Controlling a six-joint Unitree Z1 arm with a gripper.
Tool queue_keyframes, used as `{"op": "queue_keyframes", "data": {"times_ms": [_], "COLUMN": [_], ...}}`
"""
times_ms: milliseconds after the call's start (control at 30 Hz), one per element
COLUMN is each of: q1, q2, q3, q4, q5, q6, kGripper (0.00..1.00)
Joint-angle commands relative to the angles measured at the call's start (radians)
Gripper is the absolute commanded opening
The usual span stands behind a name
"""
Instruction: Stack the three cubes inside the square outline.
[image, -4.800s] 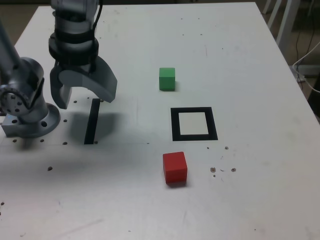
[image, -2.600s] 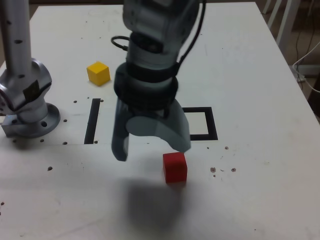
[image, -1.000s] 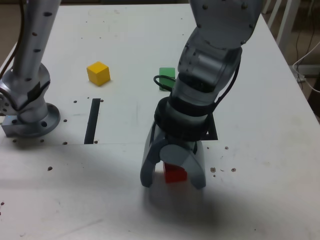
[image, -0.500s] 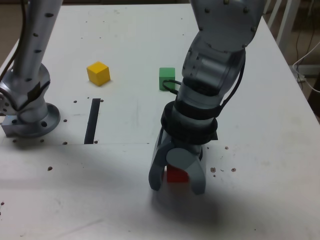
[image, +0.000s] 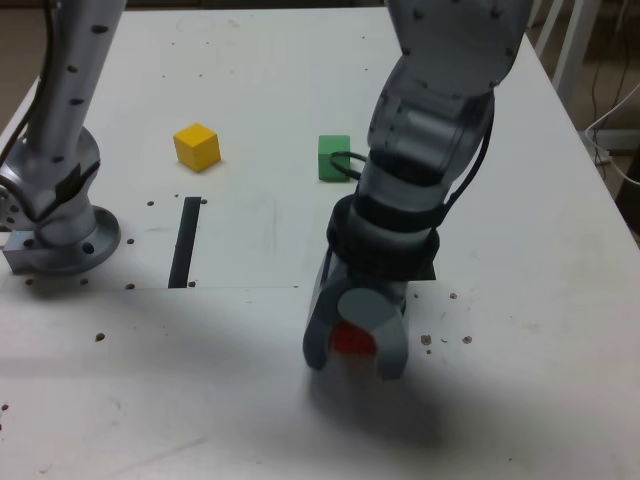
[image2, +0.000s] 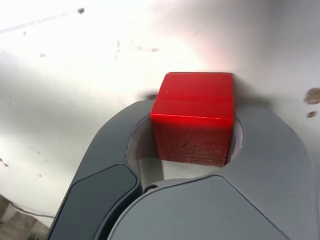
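Note:
The red cube (image: 353, 340) is just above the white table near the front, and my gripper (image: 355, 348) is shut on it from above. In the wrist view the red cube (image2: 192, 117) fills the gap, with a grey finger (image2: 112, 147) pressed against each side. The yellow cube (image: 197, 146) stands at the back on the exterior view's left. The green cube (image: 334, 158) stands at the back middle, partly behind a cable. My arm hides most of the square outline (image: 430, 271); only its near right corner shows, just behind the gripper.
A narrow black strip (image: 183, 242) lies on the table at the exterior view's left. The arm's grey base (image: 60, 235) is bolted beside it. The table's right edge (image: 590, 160) runs close to chair legs and cables.
The jaws have closed from wide apart onto the red cube, and the gripper has begun to rise with it. The yellow and green cubes have not moved.

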Motion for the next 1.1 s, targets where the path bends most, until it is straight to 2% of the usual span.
{"op": "queue_keyframes", "data": {"times_ms": [0,633,1067], "q1": [0.015,0.198,0.261], "q2": [-0.012,-0.038,-0.035], "q3": [-0.007,0.025,0.019], "q4": [0.008,0.013,-0.002], "q5": [0.010,0.078,0.083], "q6": [0.012,0.132,0.172], "kGripper": [0.28,0.28,0.28]}}
